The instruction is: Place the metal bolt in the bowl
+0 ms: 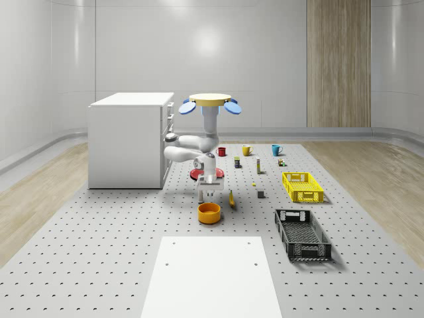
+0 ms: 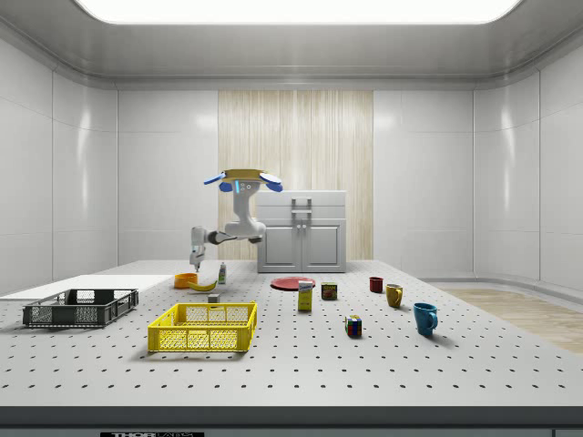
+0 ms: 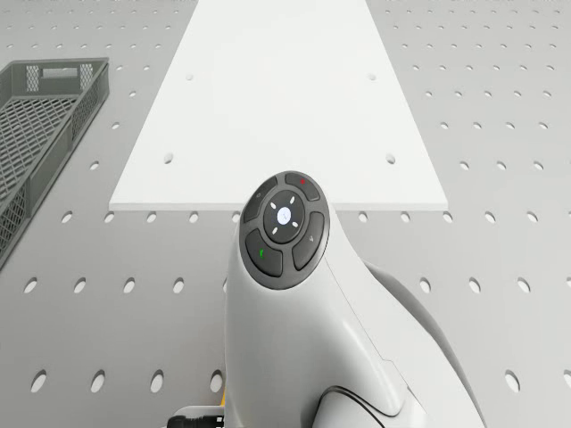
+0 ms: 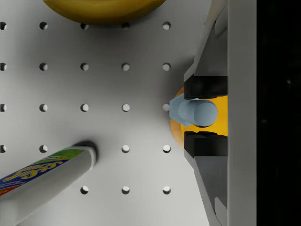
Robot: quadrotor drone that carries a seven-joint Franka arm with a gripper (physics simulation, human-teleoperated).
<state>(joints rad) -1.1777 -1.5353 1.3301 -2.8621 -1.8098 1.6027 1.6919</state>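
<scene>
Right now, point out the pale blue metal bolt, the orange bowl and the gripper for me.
pale blue metal bolt (image 4: 197, 113), wrist view, on its rounded end.
orange bowl (image 1: 209, 212), whole-scene view, on its front wall.
gripper (image 4: 205, 115), wrist view, midway between the black fingertips.

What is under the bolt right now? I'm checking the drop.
The orange bowl lies under the bolt, which the hand holds. The bolt and fingers cover most of the bowl.

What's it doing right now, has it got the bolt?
Drone hovering over the table. Tool shut on the bolt, above the orange bowl. Banana beside the bowl, not blocking.
</scene>
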